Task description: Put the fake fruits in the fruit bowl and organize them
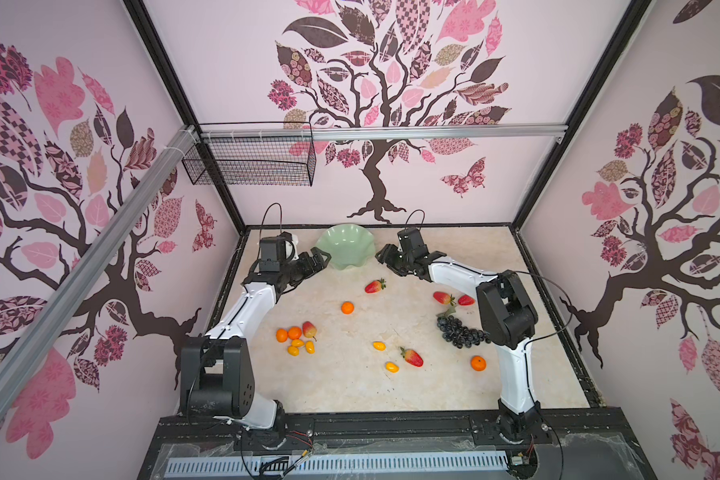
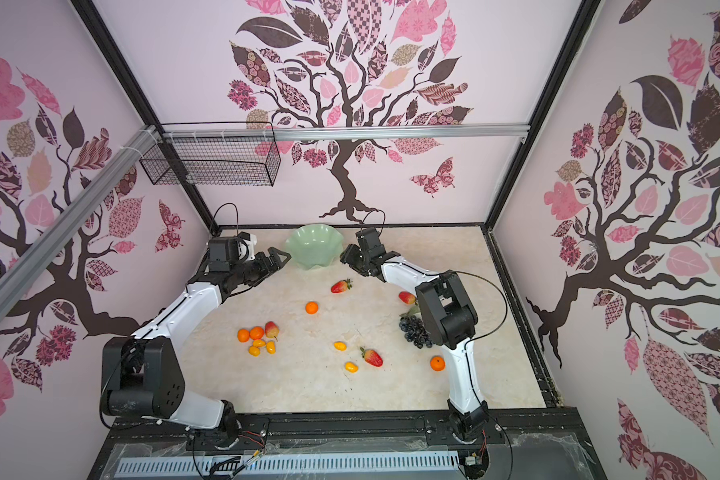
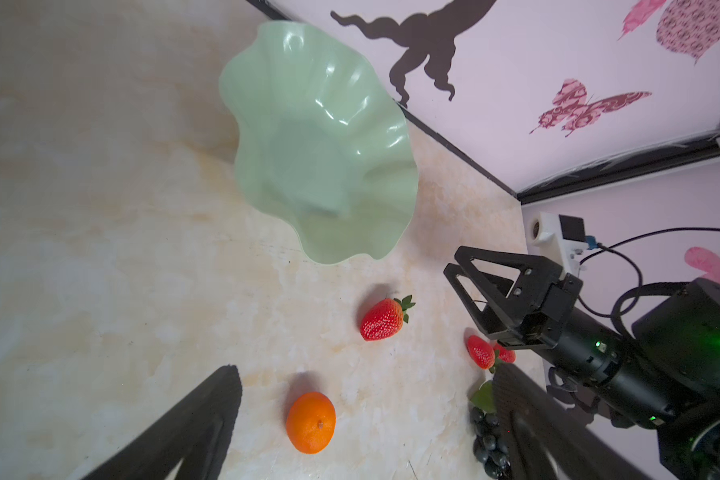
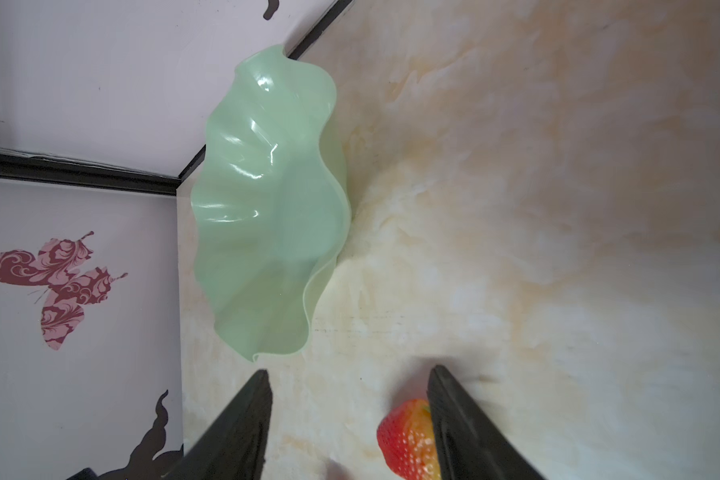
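Observation:
The mint-green fruit bowl [image 1: 346, 245] [image 2: 314, 245] [image 3: 321, 145] [image 4: 267, 208] stands empty at the back of the table. My left gripper [image 1: 323, 259] [image 3: 366, 374] hovers open just left of it, holding nothing. Just right of the bowl, my right gripper [image 1: 381, 254] [image 4: 350, 370] is partly open, above a strawberry [image 1: 375, 286] [image 4: 406, 440] lying on the table; one finger partly hides it. Loose on the table are three oranges [image 1: 347, 307] [image 3: 311, 422], two strawberries [image 1: 442, 297], a grape bunch [image 1: 462, 330], a pear [image 1: 309, 329] and small yellow ovals [image 1: 297, 343].
A black wire basket [image 1: 250, 160] hangs on the back rail, above the table. The right arm's elbow [image 1: 506, 311] stands beside the grapes. Another strawberry [image 1: 411, 356] and an orange [image 1: 478, 363] lie toward the front right. Walls close three sides.

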Controlling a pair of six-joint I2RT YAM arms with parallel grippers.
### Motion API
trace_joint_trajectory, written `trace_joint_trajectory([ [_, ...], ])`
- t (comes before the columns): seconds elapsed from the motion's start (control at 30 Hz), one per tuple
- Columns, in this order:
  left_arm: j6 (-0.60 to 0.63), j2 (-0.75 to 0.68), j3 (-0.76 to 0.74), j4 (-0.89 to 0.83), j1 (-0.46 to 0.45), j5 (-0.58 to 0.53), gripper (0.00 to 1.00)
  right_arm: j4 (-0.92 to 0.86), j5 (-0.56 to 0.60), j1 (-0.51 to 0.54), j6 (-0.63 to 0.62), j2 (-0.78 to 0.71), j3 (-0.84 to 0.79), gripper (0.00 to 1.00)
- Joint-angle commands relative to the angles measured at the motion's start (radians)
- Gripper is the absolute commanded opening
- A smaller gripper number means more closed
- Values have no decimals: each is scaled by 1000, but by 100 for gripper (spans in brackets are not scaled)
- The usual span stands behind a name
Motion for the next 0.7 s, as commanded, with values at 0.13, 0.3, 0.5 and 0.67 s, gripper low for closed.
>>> trace_joint_trajectory([
  [0.13,-60,-116,-73,68,17,-180,98,-60,-28,25,96,184,218,58],
  [0.3,-70,-117,-80,83,16,-175,98,-134,-40,38,104,290,368,54],
  [0.5,-70,-105,-73,82,18,-160,98,-177,-42,51,113,376,456,40],
  [0.67,-72,-99,-69,82,24,-145,98,-186,-36,53,115,381,467,30],
])
